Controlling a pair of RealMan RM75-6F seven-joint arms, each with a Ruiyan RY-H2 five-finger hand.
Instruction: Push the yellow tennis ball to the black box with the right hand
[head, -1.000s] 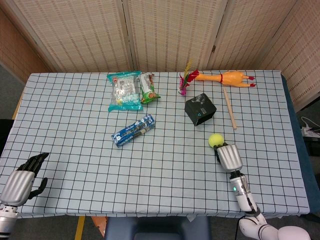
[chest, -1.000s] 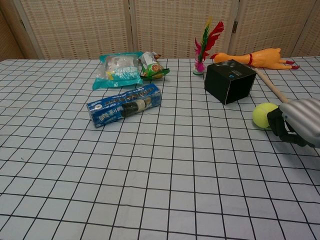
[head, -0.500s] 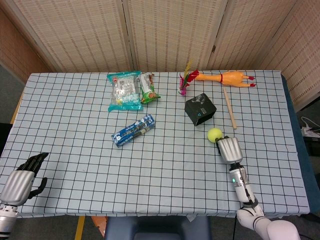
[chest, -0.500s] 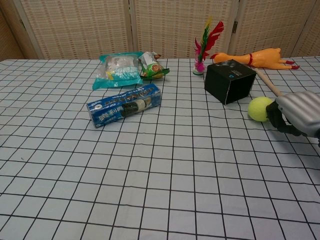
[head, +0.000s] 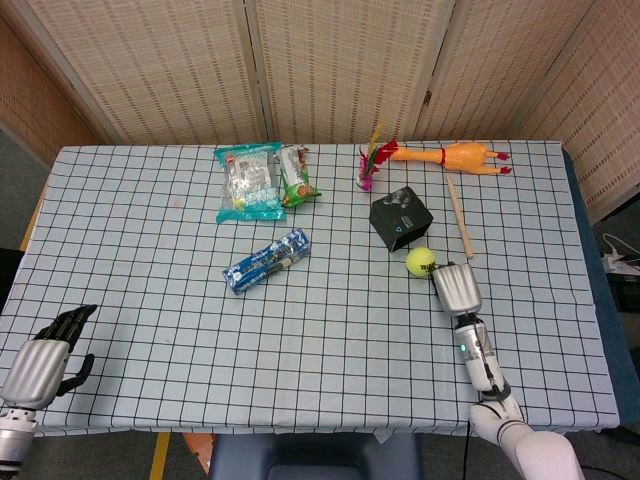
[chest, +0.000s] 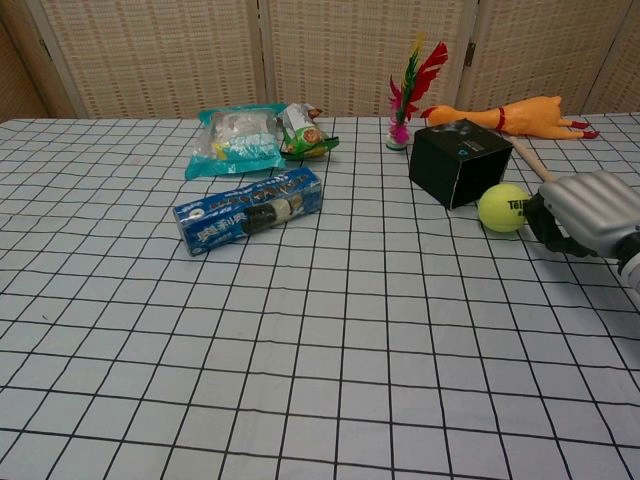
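Tennis ball (head: 420, 261), yellow, just beside the black box (head: 400, 219) on the checked table (head: 150, 260), toward the right edge. Right hand (head: 455, 288) low on the cloth at the ball's right, on its near side, fingers curled in, grasping nothing, knuckles close against it. Left hand (head: 45, 355) at the near left corner, fingers loosely spread, holding nothing. Rubber chicken (head: 450, 156) along the far edge.

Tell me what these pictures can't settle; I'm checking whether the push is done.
- Ball against box: both views leave contact or a thin gap undecided.
- Right hand: in the chest view its fingers curl under the silver back; the head view shows only that back, so the touch on the ball is hidden.
- Left hand: absent from the chest view; the bottom edge of the head view cuts its wrist.
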